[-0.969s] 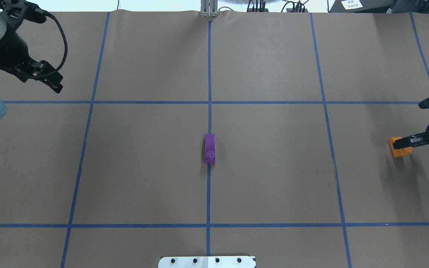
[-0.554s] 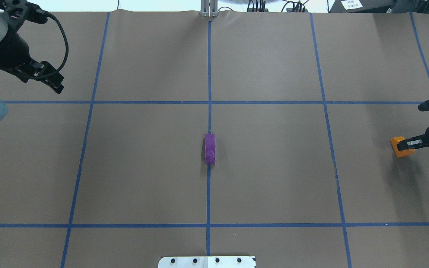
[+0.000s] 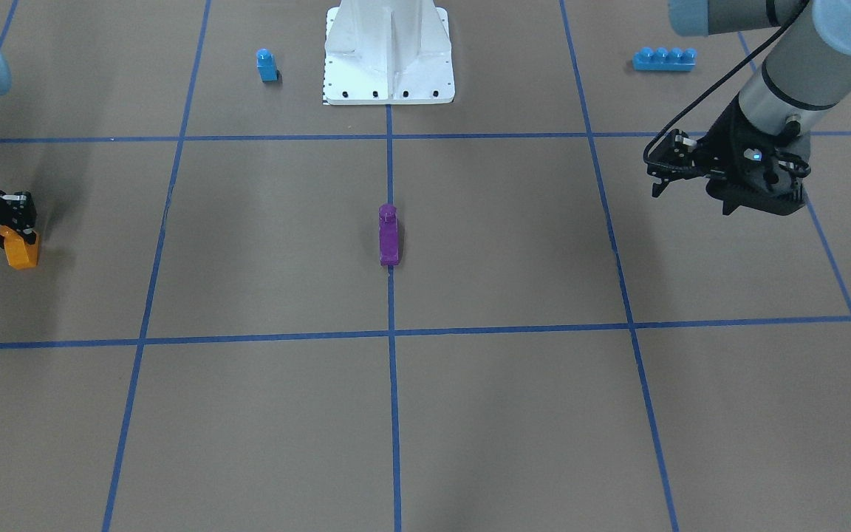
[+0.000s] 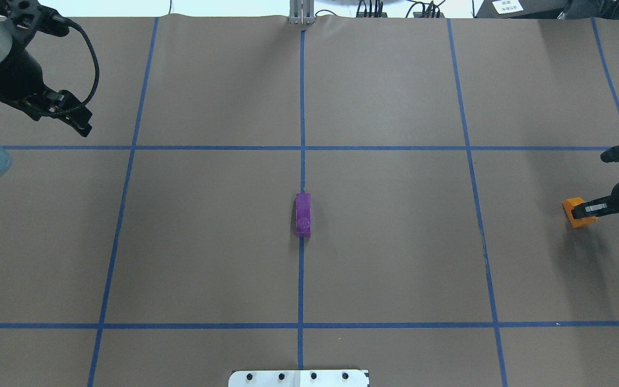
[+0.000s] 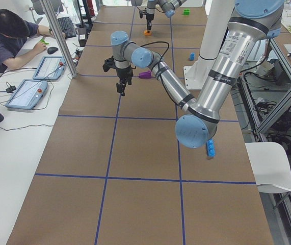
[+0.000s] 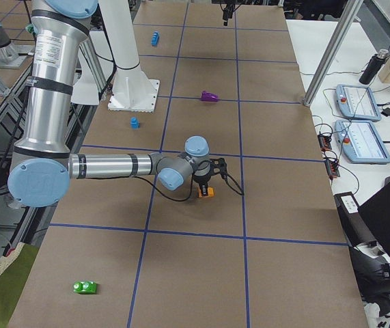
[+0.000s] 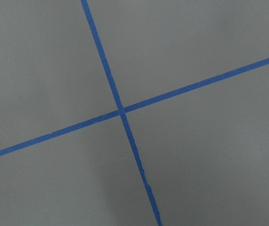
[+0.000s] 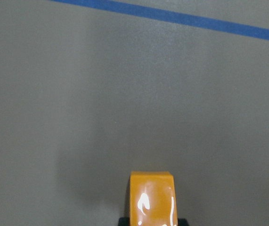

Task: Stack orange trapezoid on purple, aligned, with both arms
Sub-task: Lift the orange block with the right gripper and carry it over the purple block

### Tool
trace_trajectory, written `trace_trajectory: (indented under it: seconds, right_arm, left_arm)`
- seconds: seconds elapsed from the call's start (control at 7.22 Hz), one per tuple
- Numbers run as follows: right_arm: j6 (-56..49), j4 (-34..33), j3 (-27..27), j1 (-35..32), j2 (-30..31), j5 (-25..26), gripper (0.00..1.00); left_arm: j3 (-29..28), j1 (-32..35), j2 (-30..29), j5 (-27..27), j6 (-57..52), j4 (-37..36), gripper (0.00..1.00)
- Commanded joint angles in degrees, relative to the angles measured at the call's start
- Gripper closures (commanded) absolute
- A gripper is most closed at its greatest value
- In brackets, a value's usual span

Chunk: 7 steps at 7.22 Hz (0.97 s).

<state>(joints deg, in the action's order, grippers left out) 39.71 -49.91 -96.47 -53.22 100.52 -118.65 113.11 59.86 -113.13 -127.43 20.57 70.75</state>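
The orange trapezoid is at the table's far right, on the table, with my right gripper closing on it. It also shows in the front view and in the right wrist view, between the black fingertips. The purple block lies on the centre blue line, alone, and shows in the front view. My left gripper hangs over the far left of the table, far from both blocks. It looks open and empty, and its wrist view shows only brown paper and tape.
A small blue single-stud block and a long blue brick lie near the robot's white base plate. A green block lies at the right end. Operator desks with tablets run along the far side.
The right gripper has come down slightly and is closing on the orange trapezoid. The left arm has barely shifted. The purple block has not moved.
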Motion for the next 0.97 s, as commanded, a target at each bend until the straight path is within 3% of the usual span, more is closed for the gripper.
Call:
trace_trajectory:
  seconds: [0.0, 0.28, 0.83]
  right_arm:
    - [-0.1, -0.5, -0.3, 0.0, -0.2, 0.0, 1.00]
    - [0.0, -1.5, -0.5, 0.6, -3.7, 0.0, 1.00]
    - [0.1, -22.7, -2.1, 1.9, -23.7, -0.3, 1.00]
  left_arm:
    - [0.0, 0.0, 0.2, 0.1, 0.0, 0.0, 0.00]
    - [0.2, 0.0, 0.5, -0.2, -0.1, 0.0, 0.00]
    - [0.3, -0.1, 2.3, -0.3, -0.2, 0.2, 0.00]
